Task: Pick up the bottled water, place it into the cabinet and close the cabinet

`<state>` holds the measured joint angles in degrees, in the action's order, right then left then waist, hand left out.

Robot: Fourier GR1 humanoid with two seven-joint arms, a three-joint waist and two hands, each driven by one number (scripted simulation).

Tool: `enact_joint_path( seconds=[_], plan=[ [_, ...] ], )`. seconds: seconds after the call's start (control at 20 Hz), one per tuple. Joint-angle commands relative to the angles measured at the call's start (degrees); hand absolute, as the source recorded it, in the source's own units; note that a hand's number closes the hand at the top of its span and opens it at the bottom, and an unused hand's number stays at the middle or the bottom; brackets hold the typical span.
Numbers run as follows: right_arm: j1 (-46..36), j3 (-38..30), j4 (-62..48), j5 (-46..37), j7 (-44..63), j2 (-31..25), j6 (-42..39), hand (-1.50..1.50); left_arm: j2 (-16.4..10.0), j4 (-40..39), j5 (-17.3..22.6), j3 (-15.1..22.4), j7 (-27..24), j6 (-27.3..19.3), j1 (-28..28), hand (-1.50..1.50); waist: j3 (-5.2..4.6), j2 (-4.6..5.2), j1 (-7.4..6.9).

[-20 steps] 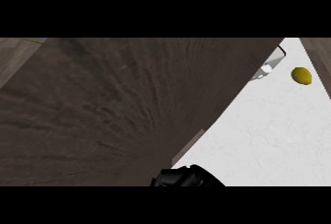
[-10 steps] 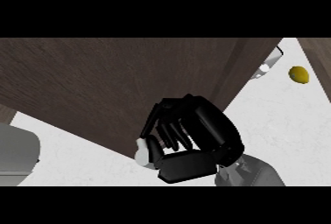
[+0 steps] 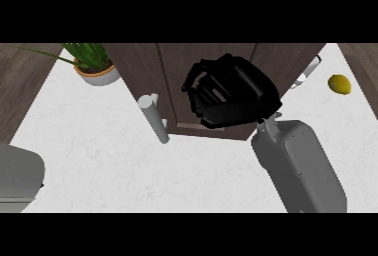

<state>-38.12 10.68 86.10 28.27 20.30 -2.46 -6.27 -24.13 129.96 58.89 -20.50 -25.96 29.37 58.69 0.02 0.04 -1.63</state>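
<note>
Hovering over the wooden cabinet door (image 3: 168, 67), the right hand (image 3: 232, 97) is held with fingers curled round nothing; a lemon (image 3: 339, 84) is seen right of that door

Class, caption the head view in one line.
Right hand at the dark cabinet, a white handle to its left.

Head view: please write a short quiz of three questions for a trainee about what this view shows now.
1. True or false: the right robot hand shows in front of the dark cabinet.
2. What stands at the view's upper left? A) a potted plant B) a kettle C) a stack of plates
3. Fill in: the small round object on the white counter, right of the cabinet, is ____ in colour.

Key: 1 true; 2 A; 3 yellow.
</note>
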Motion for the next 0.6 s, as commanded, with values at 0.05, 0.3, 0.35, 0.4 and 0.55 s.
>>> enact_joint_path(
  seconds=[0.05, 0.3, 0.35, 0.4, 0.55],
  plan=[
    [-6.7, -4.0, -12.8, 0.2, -4.1, -1.3, -6.5, 1.50, 2.4, 3.3, -0.3, -0.8, 3.0, -1.9, -0.4, -1.50, 0.02, 0.28, -0.01],
    [-11.8, -6.0, -18.5, 0.2, -5.1, -0.3, -7.5, 1.50, 2.0, 0.8, 2.8, -4.1, 4.1, 2.1, -0.4, -1.50, 0.00, 0.26, -0.57],
    [-13.1, -5.6, -17.7, 0.0, -2.8, -0.2, -6.3, 1.50, 1.4, 0.1, 3.0, -3.6, 5.2, 1.1, -1.8, -1.50, -0.02, 0.23, -0.15],
    [-11.1, -4.4, -19.5, -1.5, -5.4, 0.3, -7.6, 1.50, 0.3, -2.9, 4.5, -5.1, 4.8, 1.7, -3.4, -1.50, -0.04, 0.35, -0.19],
    [-14.4, -6.4, -21.2, 0.0, -4.5, 1.0, -6.9, 1.50, 0.6, -1.4, 5.2, -5.6, 5.4, 4.8, -0.8, -1.50, -0.02, 0.35, -1.27]
  ],
)
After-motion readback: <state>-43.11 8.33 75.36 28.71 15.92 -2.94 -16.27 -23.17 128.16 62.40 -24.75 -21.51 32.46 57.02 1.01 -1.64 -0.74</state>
